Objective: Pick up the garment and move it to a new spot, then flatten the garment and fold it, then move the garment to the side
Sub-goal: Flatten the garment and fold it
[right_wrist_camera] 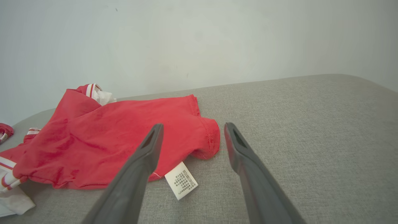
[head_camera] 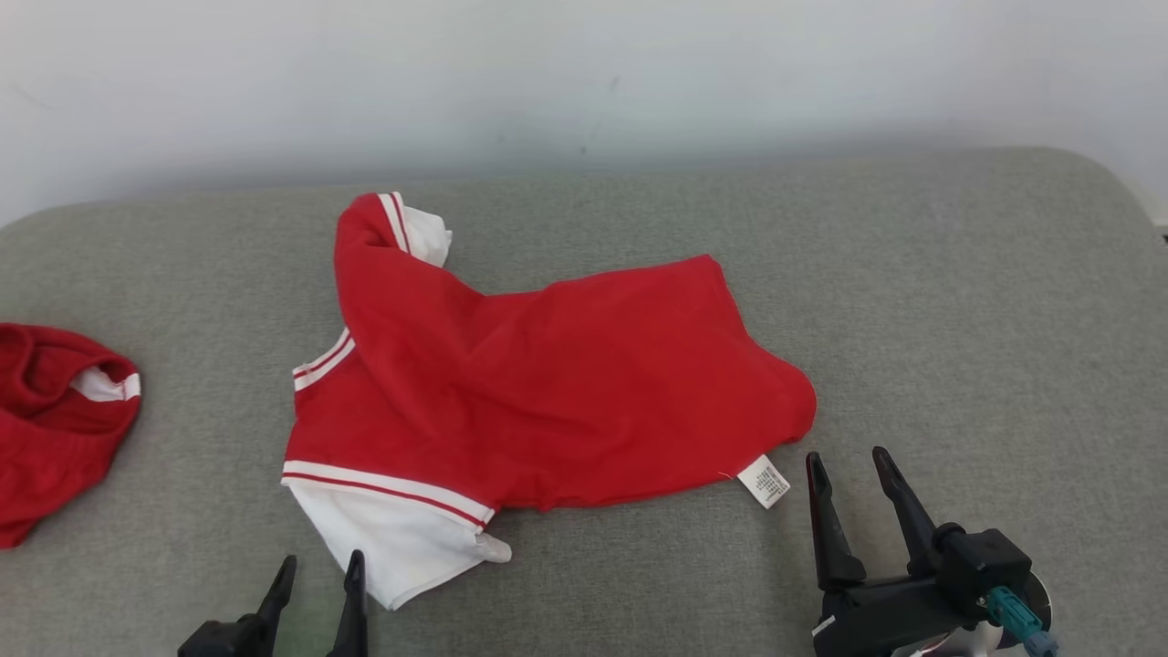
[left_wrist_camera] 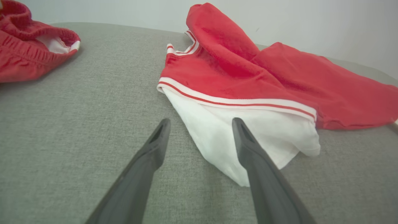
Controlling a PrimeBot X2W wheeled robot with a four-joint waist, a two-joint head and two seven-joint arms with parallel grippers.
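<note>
Lying near the middle of the table, a little toward the left: garment, a small red shirt, long axis running left to right across the head view. Neck end and sleeves pointing left, hem pointing right. Far shoulder part flipped up and over the body, red, with a striped band and a scrap of white at its tip. Near sleeve white, spread flat toward the front edge, joined to the red by a white band with one thin red stripe. White care label sticking out at the near right corner of the hem, print too small to read. Soft knit cloth, rumpled, shallow folds across the body, hem corner rounded and curled under.

Left tool at the lower left, jaws apart, holding nothing, tips at the edge of the white sleeve; from the left wrist, one of its fingers over the sleeve, touching or not cannot tell. Right tool at the lower right, jaws apart, empty, tips just beside the label and hem corner, not touching.

Table covered in grey woven fabric, padded, fine even weave, far corners rounded. Plain pale wall close behind, matte, a few faint marks. Second red cloth bunched at the far left edge, well apart from the garment, a bit of white showing inside.
</note>
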